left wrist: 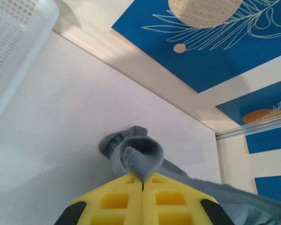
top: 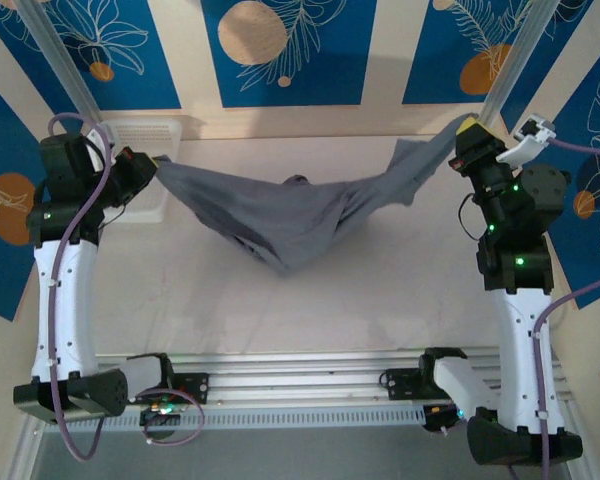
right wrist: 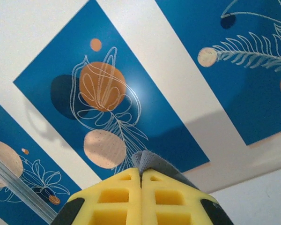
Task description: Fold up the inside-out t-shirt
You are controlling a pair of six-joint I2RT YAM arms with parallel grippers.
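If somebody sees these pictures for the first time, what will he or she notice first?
The grey t-shirt stands out first: it hangs stretched between the two arms over the white table, sagging in the middle. The left gripper pinches one end at the left, near the white basket, and the right gripper pinches the other end at the far right. Behind, blue wall panels with orange circles catch the eye.
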